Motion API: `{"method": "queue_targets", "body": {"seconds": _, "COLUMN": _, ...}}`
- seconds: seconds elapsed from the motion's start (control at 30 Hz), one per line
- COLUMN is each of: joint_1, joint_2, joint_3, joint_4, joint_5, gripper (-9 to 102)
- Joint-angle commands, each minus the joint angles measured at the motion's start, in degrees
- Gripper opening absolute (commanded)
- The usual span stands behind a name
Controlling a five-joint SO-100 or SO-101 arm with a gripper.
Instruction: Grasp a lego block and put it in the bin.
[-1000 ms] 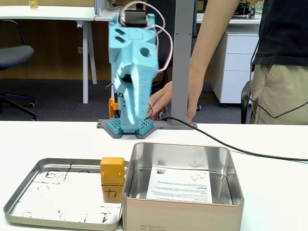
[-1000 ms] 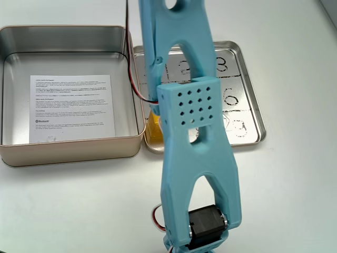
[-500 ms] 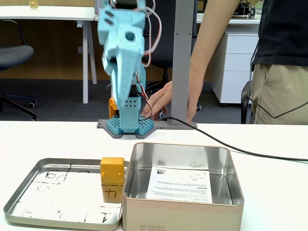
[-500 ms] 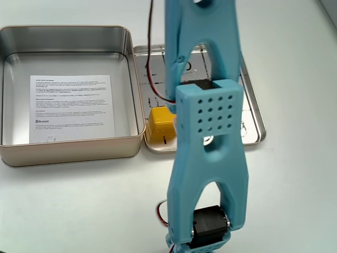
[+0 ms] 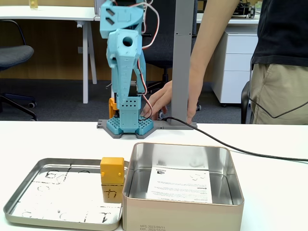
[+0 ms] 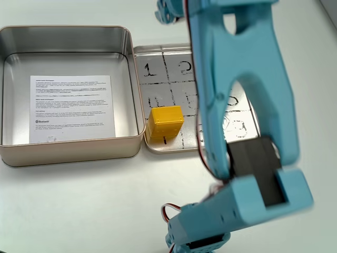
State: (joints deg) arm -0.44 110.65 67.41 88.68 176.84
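The orange-yellow lego block [image 5: 111,179] [image 6: 166,122] stands upright in the shallow tray, against the bin's outer wall. The bin [image 5: 183,214] [image 6: 68,151] is a deep silver tin holding a printed paper sheet [image 6: 71,108]. The blue arm [image 5: 126,62] [image 6: 239,58] is raised high over its base. Its upper end [image 5: 120,14] reaches the top edge of the front fixed view. I cannot make out the gripper's fingers there. Nothing touches the block.
The shallow tray [image 5: 29,195] [image 6: 160,68] with black markings lies beside the bin. A person [image 5: 281,57] stands behind the table with a hand [image 5: 161,98] near the arm's base [image 5: 127,126]. A black cable [image 5: 231,147] runs across the table behind the bin.
The arm has swung aside, leftward in the front view and rightward in the view from above, uncovering the block. Block, bin and tray have not moved.
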Motion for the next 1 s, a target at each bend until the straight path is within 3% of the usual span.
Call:
{"method": "queue_targets", "body": {"seconds": 0.0, "joint_1": 0.0, "joint_2": 11.87, "joint_3": 13.36, "joint_4": -4.04, "joint_5": -0.79, "gripper": 0}}
{"method": "queue_targets", "body": {"seconds": 0.4, "joint_1": -0.18, "joint_2": 24.52, "joint_3": 44.82, "joint_4": -13.71, "joint_5": -0.35, "gripper": 1}}
{"method": "queue_targets", "body": {"seconds": 0.77, "joint_1": 3.78, "joint_2": 14.85, "joint_3": 48.69, "joint_4": -26.72, "joint_5": 3.96, "gripper": 26}}
{"method": "queue_targets", "body": {"seconds": 0.97, "joint_1": 4.75, "joint_2": 9.76, "joint_3": 50.63, "joint_4": -30.5, "joint_5": 2.02, "gripper": 29}}
